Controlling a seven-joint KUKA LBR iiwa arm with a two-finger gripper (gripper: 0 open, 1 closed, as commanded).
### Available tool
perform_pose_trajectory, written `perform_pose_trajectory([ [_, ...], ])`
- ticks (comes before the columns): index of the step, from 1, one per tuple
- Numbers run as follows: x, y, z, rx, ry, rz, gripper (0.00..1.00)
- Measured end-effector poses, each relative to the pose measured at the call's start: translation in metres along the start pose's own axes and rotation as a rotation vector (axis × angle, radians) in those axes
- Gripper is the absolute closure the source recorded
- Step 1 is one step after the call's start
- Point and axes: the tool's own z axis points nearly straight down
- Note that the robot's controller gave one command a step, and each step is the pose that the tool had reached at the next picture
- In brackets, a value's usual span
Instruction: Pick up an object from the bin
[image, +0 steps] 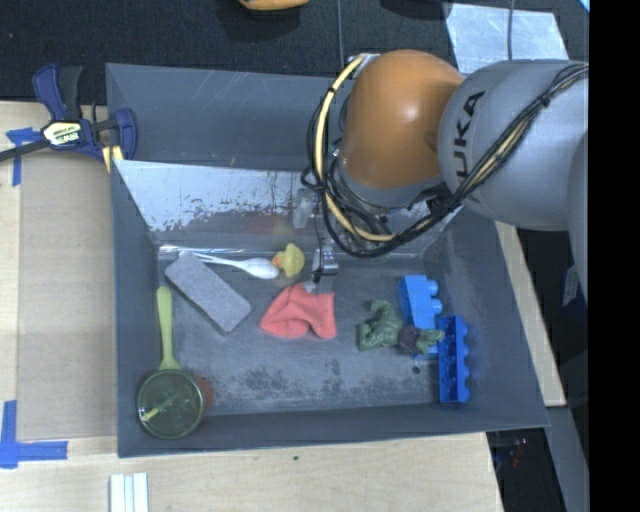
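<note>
Clutter lay spread across the floor of the grey bin (290, 385), and I read it off from the left. In the near left corner sat a round green strainer-like dish (170, 404), its yellow-green handle running up along the left wall. Just right of the handle a flat grey block (208, 292) lay slantwise. A white plastic spoon (245, 264) lay along the block's far edge, bowl end pointing right. The bowl came up close to a small yellow lump (289, 261), which I took for a toy, though I could not make out its shape.

Near the middle of the bin, a crumpled red cloth (300, 313) lay on the floor in front of the yellow lump. The gripper (325, 265) hung just right of the yellow lump and just past the cloth's far edge, under the arm's orange cover (395, 120) and its loops of cable. Whether it was spread or pressed together I could not tell, nor whether it touched either thing. The cloth and the yellow lump were the two things nearest to it.

Further right stood a small green toy figure (380, 325). Beside it lay a short blue building brick (420, 300). A long blue brick (453, 360) lay along the right wall.
</note>
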Motion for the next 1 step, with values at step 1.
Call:
perform_pose_trajectory([
  [1,-0.0091,-0.0296,0.0461,0.000,0.002,-0.042,0.00],
])
